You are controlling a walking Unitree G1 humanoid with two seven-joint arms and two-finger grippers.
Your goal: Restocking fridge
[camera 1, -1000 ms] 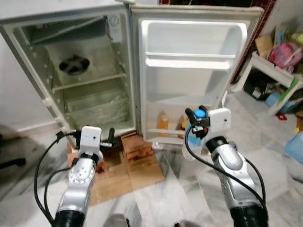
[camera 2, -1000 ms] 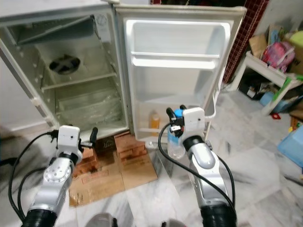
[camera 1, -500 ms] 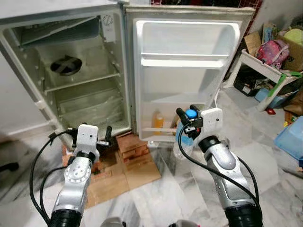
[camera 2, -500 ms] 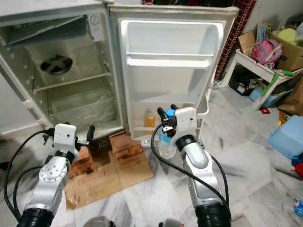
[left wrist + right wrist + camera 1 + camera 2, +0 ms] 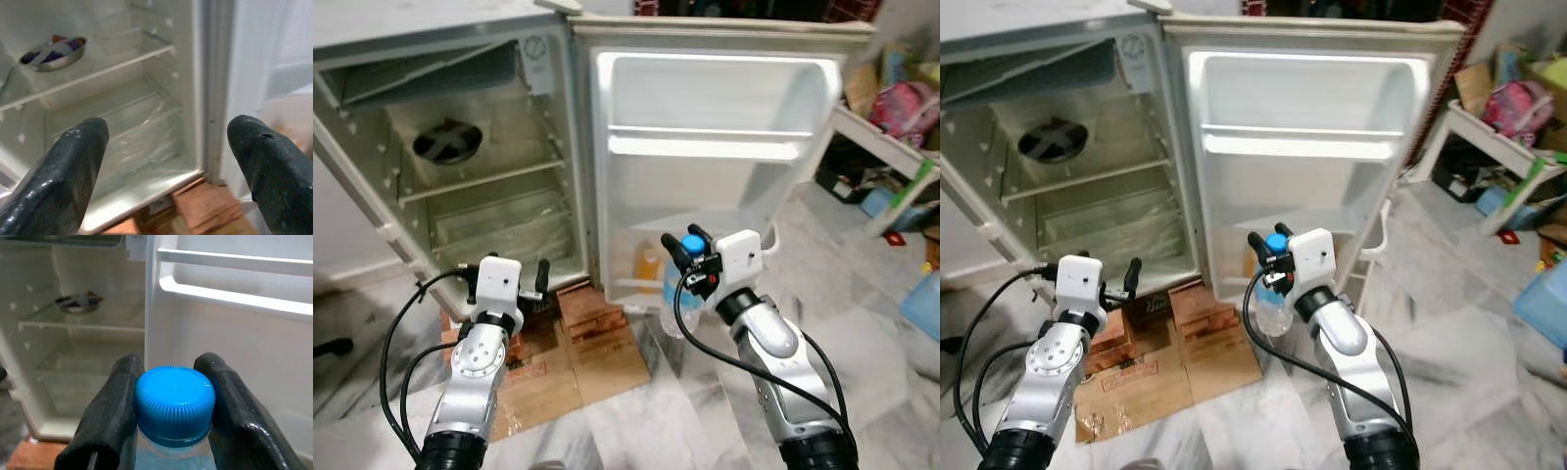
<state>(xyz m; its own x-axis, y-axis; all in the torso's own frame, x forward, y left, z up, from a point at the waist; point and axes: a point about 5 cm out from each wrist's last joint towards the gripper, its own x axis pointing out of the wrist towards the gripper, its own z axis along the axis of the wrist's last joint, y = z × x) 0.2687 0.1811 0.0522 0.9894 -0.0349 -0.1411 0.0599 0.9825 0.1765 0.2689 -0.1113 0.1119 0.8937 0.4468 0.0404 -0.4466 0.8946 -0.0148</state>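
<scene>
My right gripper (image 5: 689, 251) is shut on the neck of a clear water bottle (image 5: 673, 300) with a blue cap (image 5: 175, 399), held upright in front of the open fridge door (image 5: 715, 166). An orange drink bottle (image 5: 648, 264) stands in the door's bottom shelf. The fridge (image 5: 480, 166) stands open on brick blocks; a metal bowl (image 5: 53, 51) sits on its upper shelf. My left gripper (image 5: 507, 278) is open and empty, low before the fridge body, its fingers (image 5: 73, 161) pointing into the compartment.
Flattened cardboard (image 5: 558, 357) and bricks (image 5: 592, 308) lie on the marble floor under the fridge. A white table (image 5: 891, 157) with bags and clutter stands at the right. A blue bin (image 5: 925, 304) sits at the far right edge.
The camera has shifted, so the fridge sits a little differently in view. My right gripper with the bottle has moved slightly left, closer to the door's bottom shelf. The left arm has moved a little too.
</scene>
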